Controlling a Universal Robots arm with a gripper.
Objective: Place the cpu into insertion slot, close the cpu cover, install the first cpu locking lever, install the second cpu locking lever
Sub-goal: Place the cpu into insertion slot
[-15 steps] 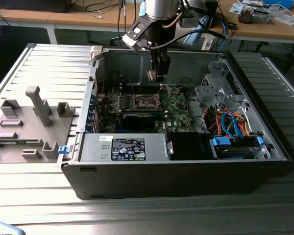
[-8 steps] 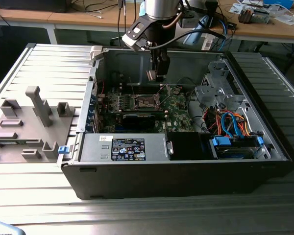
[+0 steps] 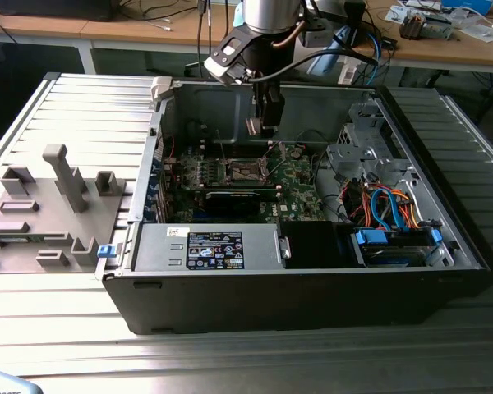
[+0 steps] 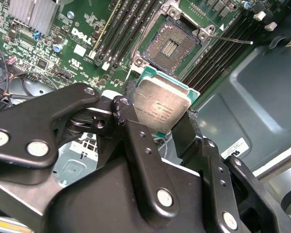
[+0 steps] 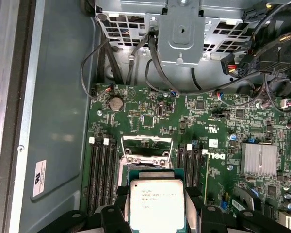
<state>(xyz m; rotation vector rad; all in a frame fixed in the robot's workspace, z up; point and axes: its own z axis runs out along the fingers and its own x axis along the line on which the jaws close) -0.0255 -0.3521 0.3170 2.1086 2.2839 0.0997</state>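
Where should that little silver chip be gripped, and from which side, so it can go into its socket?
By two opposite thin edges, coming in from the sides. The gripper holds it that way now: its fingers pinch the cpu at its rim. The chip is a flat square plate, so its edges give parallel faces and both broad faces stay free. That probably leaves the underside clear to meet the open insertion slot.

The cpu [image 5: 156, 204] hides part of the insertion slot [image 5: 146, 148] behind it.

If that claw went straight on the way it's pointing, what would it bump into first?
Probably the insertion slot: the claw, shut on the cpu, points down toward it, though exact alignment is hard to judge.
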